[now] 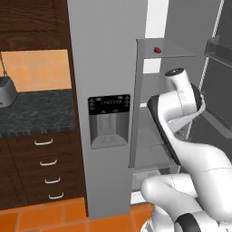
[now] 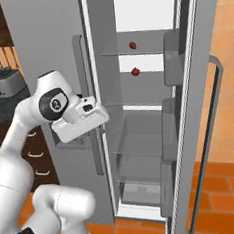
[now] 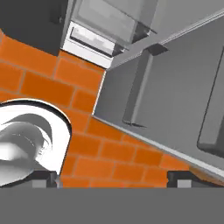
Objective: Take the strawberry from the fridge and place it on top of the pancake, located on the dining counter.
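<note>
The fridge [image 1: 108,68] [image 2: 47,45] stands in front of me with its left door shut and its right door [image 2: 208,106] swung open. The strawberry [image 1: 157,50] [image 2: 132,45], tiny and dark red, lies on an upper glass shelf [image 2: 148,50]. Just below that shelf is a second small red spot [image 2: 134,72]; I cannot tell what it is. My gripper [image 3: 111,179] is open and empty, its fingertips [image 3: 43,177] wide apart. It points down at the orange floor beside the fridge's foot, well below and left of the strawberry. The pancake and the dining counter are out of view.
The shut left door carries a black dispenser panel [image 1: 108,120] and a long vertical handle [image 2: 93,106] close to my hand. A dark speckled countertop [image 1: 36,111] with a toaster [image 2: 3,81] and drawers [image 1: 47,163] lies to the left. Door bins [image 2: 171,59] line the open door.
</note>
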